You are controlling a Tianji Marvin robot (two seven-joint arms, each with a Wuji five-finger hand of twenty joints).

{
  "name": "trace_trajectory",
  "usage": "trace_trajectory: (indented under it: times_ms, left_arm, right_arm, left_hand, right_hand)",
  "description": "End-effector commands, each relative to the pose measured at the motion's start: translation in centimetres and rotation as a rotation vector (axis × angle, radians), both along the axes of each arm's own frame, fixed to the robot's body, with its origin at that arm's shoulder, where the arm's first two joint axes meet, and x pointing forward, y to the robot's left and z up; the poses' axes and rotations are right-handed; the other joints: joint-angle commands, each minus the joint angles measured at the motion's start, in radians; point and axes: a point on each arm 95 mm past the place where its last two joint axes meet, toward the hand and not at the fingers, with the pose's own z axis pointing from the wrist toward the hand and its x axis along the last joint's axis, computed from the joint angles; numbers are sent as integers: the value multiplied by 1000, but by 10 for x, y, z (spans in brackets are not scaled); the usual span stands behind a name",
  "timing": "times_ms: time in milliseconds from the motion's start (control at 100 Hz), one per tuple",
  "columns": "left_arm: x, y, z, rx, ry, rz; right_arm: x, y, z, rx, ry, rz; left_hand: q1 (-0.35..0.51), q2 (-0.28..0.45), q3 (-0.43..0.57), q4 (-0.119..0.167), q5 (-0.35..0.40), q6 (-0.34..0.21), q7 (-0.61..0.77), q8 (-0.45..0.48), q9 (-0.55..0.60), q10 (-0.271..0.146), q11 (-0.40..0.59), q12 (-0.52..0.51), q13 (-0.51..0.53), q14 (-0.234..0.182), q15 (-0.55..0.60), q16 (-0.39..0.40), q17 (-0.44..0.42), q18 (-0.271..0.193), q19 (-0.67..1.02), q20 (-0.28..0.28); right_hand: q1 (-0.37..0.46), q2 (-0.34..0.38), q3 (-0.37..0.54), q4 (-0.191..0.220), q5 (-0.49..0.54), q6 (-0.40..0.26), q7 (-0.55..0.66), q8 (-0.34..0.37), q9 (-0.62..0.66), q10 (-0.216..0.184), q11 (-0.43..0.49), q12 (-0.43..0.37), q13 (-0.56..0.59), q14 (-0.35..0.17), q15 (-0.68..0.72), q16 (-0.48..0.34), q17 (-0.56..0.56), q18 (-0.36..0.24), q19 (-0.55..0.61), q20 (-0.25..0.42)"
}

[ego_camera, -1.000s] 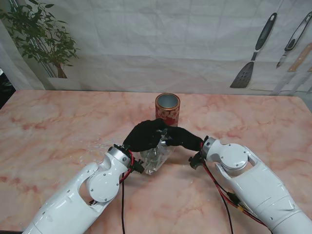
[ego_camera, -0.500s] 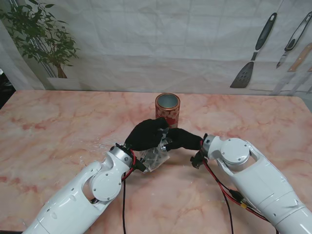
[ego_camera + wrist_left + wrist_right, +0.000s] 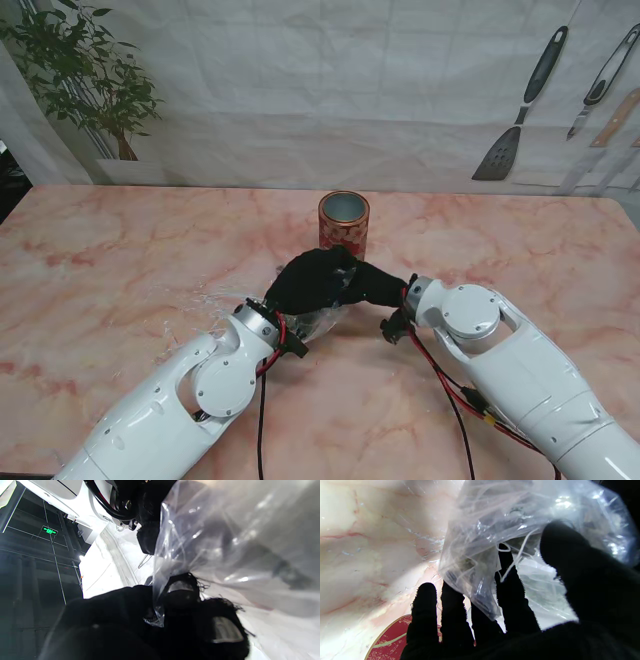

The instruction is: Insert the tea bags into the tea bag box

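The left hand grips the clear plastic bag of tea bags, now carried slightly to the right, close to the red tea bag box. The right hand, fingers pinching the bag, has moved slightly to the left.

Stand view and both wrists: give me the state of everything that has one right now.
Red floral cylindrical tea tin: upright, lid off, mouth open.
Clear plastic bag of tea bags: crumpled, lifted, held between both hands.
Left hand: shut on the bag.
Right hand: fingers inside the bag's folds; grip unclear.
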Motion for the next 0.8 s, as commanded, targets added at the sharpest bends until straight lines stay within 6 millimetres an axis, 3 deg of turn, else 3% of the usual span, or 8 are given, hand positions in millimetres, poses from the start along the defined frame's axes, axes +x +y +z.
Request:
trace_trajectory:
  times_ms: [0, 20, 50, 160, 260, 380, 510, 790]
  left_arm:
    - [-1, -6, 4, -12, 1, -23]
    - [-2, -6, 4, -14, 1, -23]
    - [-2, -6, 4, -16, 0, -23]
    - [-2, -4, 5, -22, -2, -16]
    - [-1, 0, 5, -12, -2, 0]
    - [2, 7, 5, -2, 6, 33]
    - [6, 14, 6, 3, 17, 75]
    - [14, 27, 11, 32, 27, 179]
  right_arm:
    - [-6, 9, -2, 18, 24, 19]
    - [-6, 9, -3, 19, 23, 13]
    - [-7, 10, -3, 20, 21, 9]
    - [-8, 11, -5, 32, 20, -26]
    - [-10, 12, -7, 91, 34, -100]
    - [-10, 6, -3, 112, 20, -127]
    - [-12, -3, 4, 106, -3, -138]
    - [-14, -23, 18, 100, 8, -145]
  left_hand:
    - [130, 17, 120, -13, 1, -1, 10, 12, 28, -29, 30, 9, 58, 78, 65, 4, -14, -370, 221, 2]
    - [130, 17, 121, -13, 3, 0, 11, 12, 28, -30, 31, 9, 58, 78, 65, 4, -14, -370, 221, 2]
    - [130, 17, 121, -13, 0, 0, 10, 12, 28, -30, 31, 9, 58, 78, 65, 4, -14, -370, 221, 2]
    - [129, 16, 122, -14, 1, 0, 10, 12, 27, -28, 31, 9, 58, 78, 65, 4, -14, -370, 221, 2]
    - [129, 16, 122, -15, 2, -1, 10, 12, 27, -29, 31, 9, 58, 78, 65, 4, -14, -370, 221, 2]
    - [129, 15, 122, -15, 2, -1, 10, 12, 26, -29, 31, 9, 58, 78, 65, 4, -14, -370, 221, 2]
    - [130, 14, 122, -17, 2, -1, 8, 11, 26, -25, 30, 9, 58, 79, 64, 4, -14, -369, 220, 2]
    - [131, 16, 121, -19, 3, -2, 6, 12, 28, -28, 27, 9, 57, 83, 63, 5, -14, -367, 219, 2]
  right_hand:
    - [46, -20, 34, 2, 44, 11, 4, -23, 27, 1, 31, 4, 29, 7, 42, 4, 10, 13, 50, -15]
    - [98, -18, 18, -68, 49, 4, 89, -150, 44, 0, 35, -1, 40, 11, 45, -1, 13, 18, 59, -26]
    - [133, 2, -4, -100, 48, 1, 153, -226, 54, -1, 36, -3, 45, 12, 45, -2, 14, 19, 63, -32]
    - [215, 155, -123, -100, 71, -15, 323, -338, 92, -15, 52, -5, 65, 6, 58, -2, 19, 12, 75, -36]
    - [250, 225, -147, -92, 92, -7, 375, -310, 95, -15, 62, -6, 57, 3, 68, -1, 7, 4, 80, -35]
    - [275, 282, -168, -81, 55, -18, 396, -218, 61, -20, 59, -8, 26, -8, 60, -7, -12, -7, 68, -35]
    - [287, 295, -171, -76, 41, -18, 399, -167, 44, -22, 48, -8, 6, -12, 44, -14, -21, -11, 57, -34]
    - [294, 292, -167, -76, 43, -3, 394, -143, 21, -25, 8, -31, -24, -17, 6, -29, -39, -22, 28, -36]
